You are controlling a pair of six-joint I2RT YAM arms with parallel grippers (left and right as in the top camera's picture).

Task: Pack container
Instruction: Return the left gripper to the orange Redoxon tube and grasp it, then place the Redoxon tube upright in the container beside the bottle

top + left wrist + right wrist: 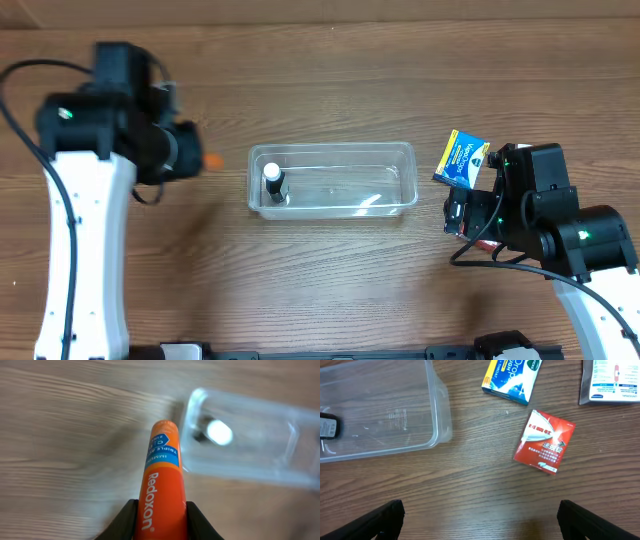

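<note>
Wood-grain table (pixel 330 60), brown, seen from above. Container (pixel 405 152) sits at mid-table, long side running left to right, open top. One small dark bottle (pixel 274 182) with a white cap stands inside it at the left end. Left arm (pixel 90 200) reaches in from the left; left gripper (pixel 198 157) is just beside the container's left end, with the tip of an orange tube (pixel 212 159) poking out toward it. Right arm (pixel 560 225) is at the lower right. A blue-and-yellow box (pixel 461 160) lies on the table between that arm and the container's right end.

Left wrist view: fingers are clamped on the orange tube, one on each side of its lower part. Tube is lettered "Redoxon" and points away from the camera toward the container's near corner. Container is blurred here; the bottle's white cap shows through it.

Right wrist view: right gripper (pixel 480 520) is spread wide, holding nothing, with one dark finger in each lower corner of the view, above bare table. Container corner is at upper left, well apart from the fingers. A red box (pixel 544 441) lies flat ahead. Blue-and-yellow box is beyond it, and a white packet (pixel 612 380) is cut off at top right.
</note>
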